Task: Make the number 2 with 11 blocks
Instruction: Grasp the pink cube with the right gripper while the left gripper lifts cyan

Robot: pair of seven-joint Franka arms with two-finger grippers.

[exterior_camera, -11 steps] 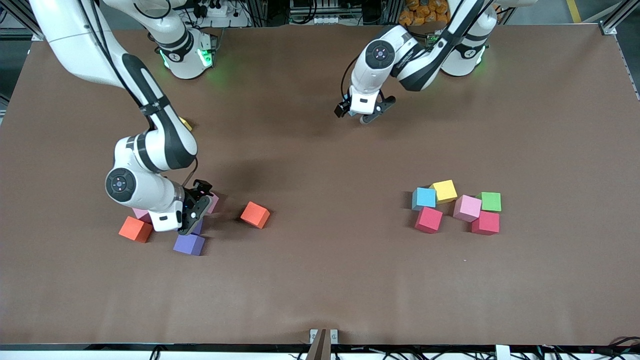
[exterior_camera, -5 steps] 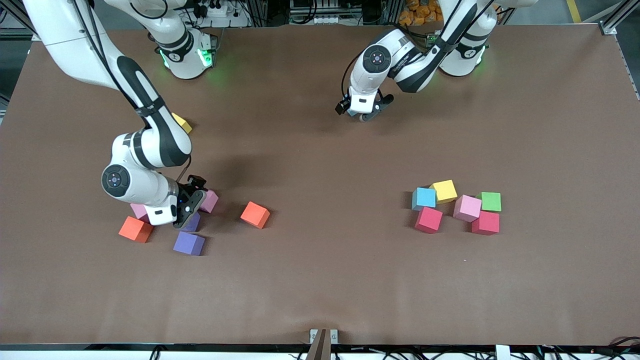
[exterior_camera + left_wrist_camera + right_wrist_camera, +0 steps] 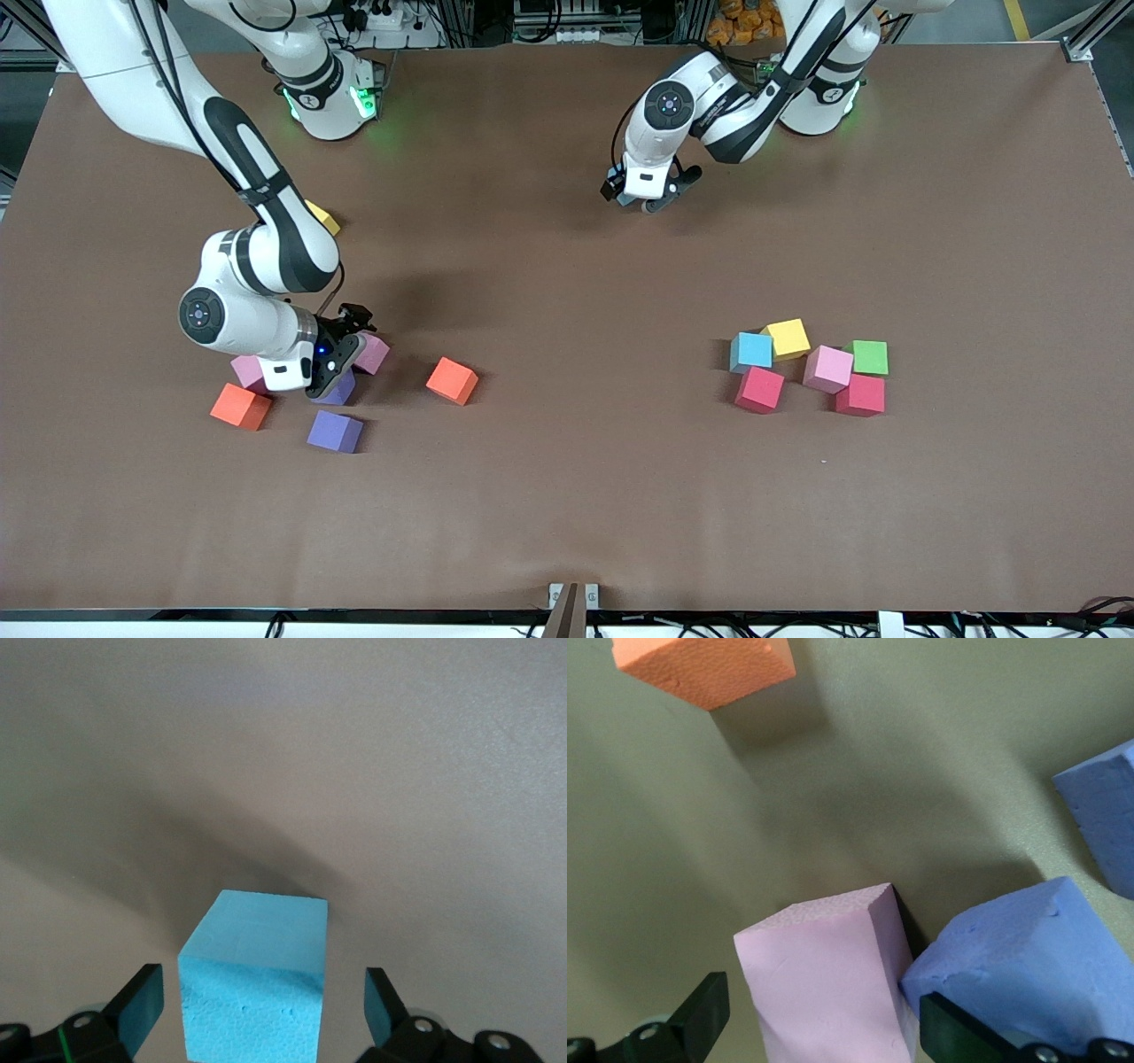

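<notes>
While spread wide around a pink block (image 3: pixel 833 983) touching a purple block (image 3: pixel 1010 957) at the right arm's end of the surface (image 3: pixel 567 496), right claw (image 3: pixel 332 368) grips nothing. Left claw (image 3: pixel 261 1014) likewise agape, straddling a blue block (image 3: pixel 252 983) ungripped.

the right gripper (image 3: pixel 332 368) sits low at the lower left of the frame, over a purple cube (image 3: pixel 339 390) with pink cubes (image 3: pixel 373 353) beside it. an orange cube (image 3: pixel 240 407), a second purple cube (image 3: pixel 335 431) and another orange cube (image 3: pixel 452 381) lie around it. a yellow cube (image 3: pixel 322 217) peeks out by that arm, higher up. the left gripper (image 3: pixel 649 197) hangs at upper centre. at right centre a blue cube (image 3: pixel 751 351), yellow cube (image 3: pixel 787 338), pink cube (image 3: pixel 827 369), green cube (image 3: pixel 869 357) and two red cubes (image 3: pixel 759 389) cluster on the brown table (image 3: pixel 567 496).
</notes>
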